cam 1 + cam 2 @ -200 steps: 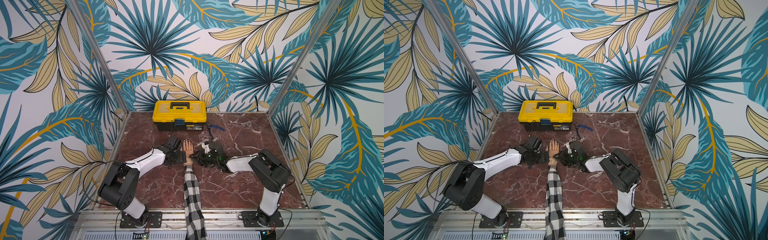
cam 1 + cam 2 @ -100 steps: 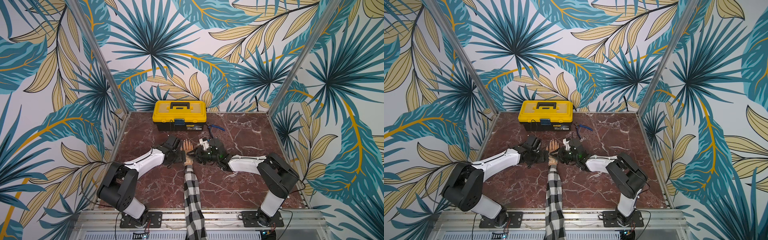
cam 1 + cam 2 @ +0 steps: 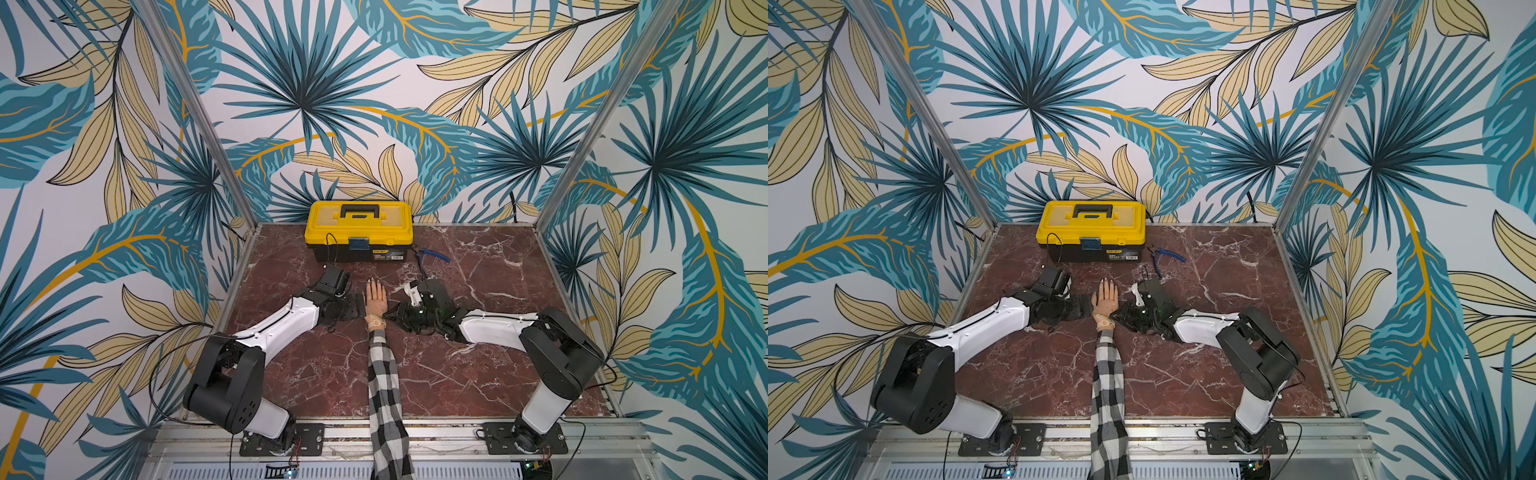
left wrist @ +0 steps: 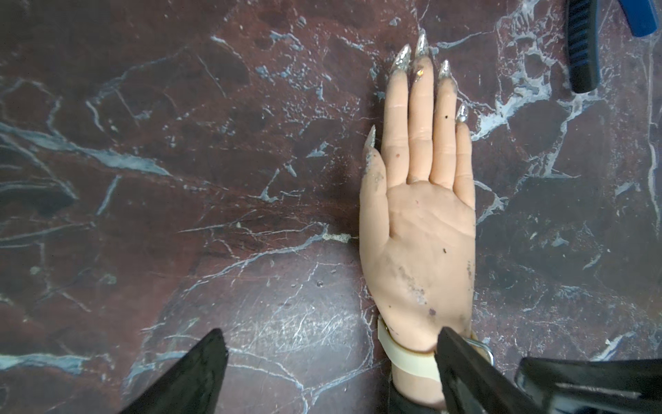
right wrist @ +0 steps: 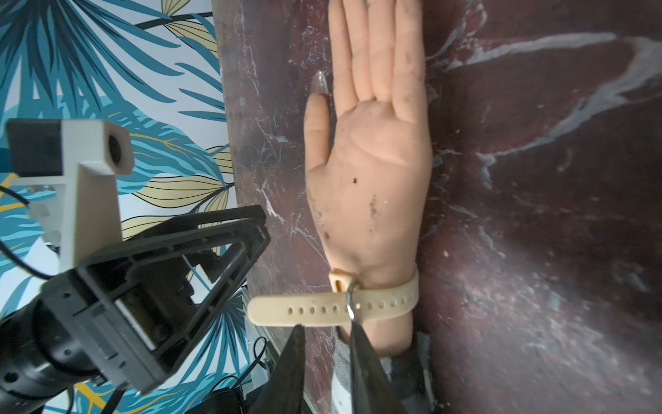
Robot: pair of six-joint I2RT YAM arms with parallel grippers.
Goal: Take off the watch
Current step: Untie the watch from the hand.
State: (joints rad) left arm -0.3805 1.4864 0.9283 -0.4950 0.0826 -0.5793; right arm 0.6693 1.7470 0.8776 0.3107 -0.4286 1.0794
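Jaws barely parted, the right gripper point(image 5: 326, 324) rests its 2 tips against the edge of the watch point(image 5: 379, 304) beside its buckle point(image 5: 350, 301), gripping nothing. The left gripper point(image 4: 331, 331) gapes wide and empty above the wrist of the dummy hand point(image 5: 372, 172), which lies palm up on the table point(image 3: 478, 374). The watch sits around that wrist, strap threaded through the buckle, tail sticking out free. A pinch on so thin a strap may slip, and a pull could drag the unpinned hand along.
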